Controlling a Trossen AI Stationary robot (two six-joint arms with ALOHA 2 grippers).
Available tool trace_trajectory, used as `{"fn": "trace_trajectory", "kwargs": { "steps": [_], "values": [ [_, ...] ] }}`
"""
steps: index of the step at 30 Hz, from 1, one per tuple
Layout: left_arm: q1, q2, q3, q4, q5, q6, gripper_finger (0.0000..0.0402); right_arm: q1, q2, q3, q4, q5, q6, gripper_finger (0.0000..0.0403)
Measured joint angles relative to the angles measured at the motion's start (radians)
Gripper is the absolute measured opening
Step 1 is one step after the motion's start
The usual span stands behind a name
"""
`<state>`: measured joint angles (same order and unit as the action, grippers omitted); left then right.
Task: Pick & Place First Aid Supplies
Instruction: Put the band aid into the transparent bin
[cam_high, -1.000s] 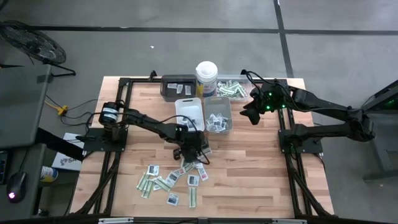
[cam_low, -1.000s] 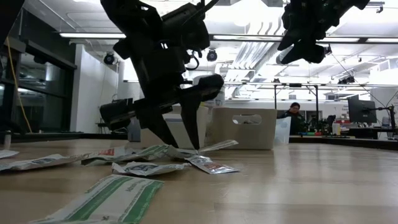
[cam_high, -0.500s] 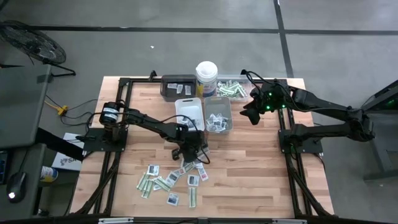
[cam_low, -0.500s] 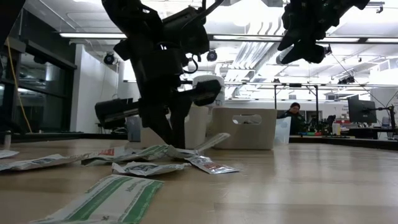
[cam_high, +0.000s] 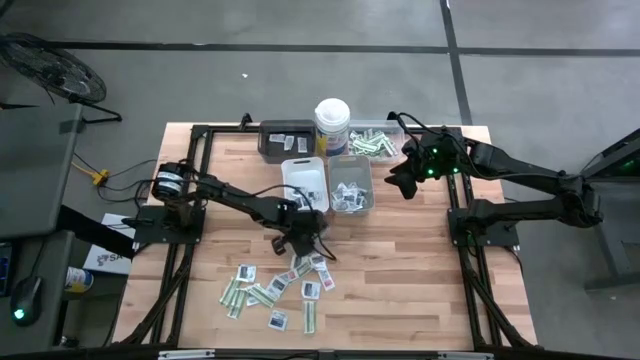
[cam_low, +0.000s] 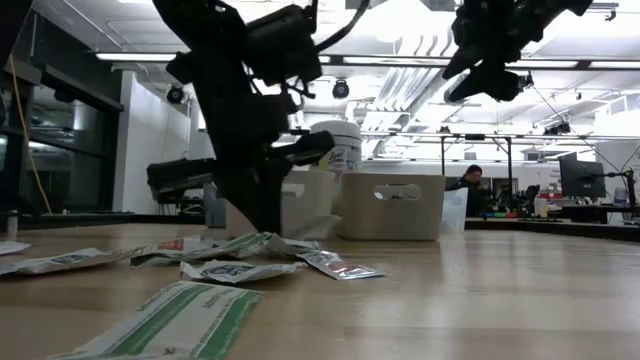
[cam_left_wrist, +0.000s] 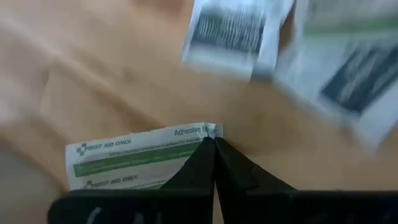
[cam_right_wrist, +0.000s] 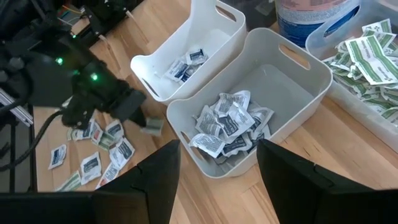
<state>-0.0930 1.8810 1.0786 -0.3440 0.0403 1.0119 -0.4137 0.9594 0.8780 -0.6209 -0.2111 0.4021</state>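
Left claw (cam_left_wrist: 214, 144) clenched on corner of green-white strip (cam_left_wrist: 134, 158), just above loose pile (cam_high: 275, 290) on mid bench (cam_high: 420, 290).
Risk: pinch catches only strip's edge; may slip or flutter off in transit.
Risk: neighbouring sachets may drag along.
Bins (cam_high: 330, 182) near, bench clear between.
Right claw (cam_high: 405, 182) released, hovering beside bins; crowding possible there.

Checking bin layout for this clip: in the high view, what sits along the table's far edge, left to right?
Dark tray → white lidded canister → clear tray of green-and-white strips → right tool, hovering.
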Motion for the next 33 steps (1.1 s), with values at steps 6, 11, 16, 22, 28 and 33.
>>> {"fn": "trace_trajectory", "kwargs": {
  "steps": [6, 11, 16, 22, 28, 33],
  "values": [
    [0.000, -0.084, -0.004, -0.026, -0.024, -0.001, 0.0000, 0.001, 0.004, 0.000, 0.005, 0.015, 0.001, 0.0206],
    [-0.008, -0.118, -0.002, -0.025, -0.019, 0.003, 0.0000, 0.018, 0.009, 0.000, 0.027, 0.045, -0.008, 0.0206],
    [-0.008, -0.122, 0.000, -0.036, -0.017, 0.006, 0.0000, 0.041, 0.017, -0.008, 0.101, 0.041, -0.010, 0.0206],
    [-0.005, -0.081, 0.000, -0.042, 0.001, 0.128, 0.0010, 0.046, 0.044, -0.010, 0.119, 0.039, -0.010, 0.0206],
    [-0.006, -0.043, 0.003, -0.058, -0.005, 0.196, 0.0090, 0.053, 0.065, -0.011, 0.115, 0.021, -0.010, 0.0206],
    [-0.006, -0.034, 0.005, -0.033, -0.046, 0.195, 0.0167, 0.062, 0.069, -0.011, 0.117, 0.021, -0.010, 0.0206]
  ]
}}
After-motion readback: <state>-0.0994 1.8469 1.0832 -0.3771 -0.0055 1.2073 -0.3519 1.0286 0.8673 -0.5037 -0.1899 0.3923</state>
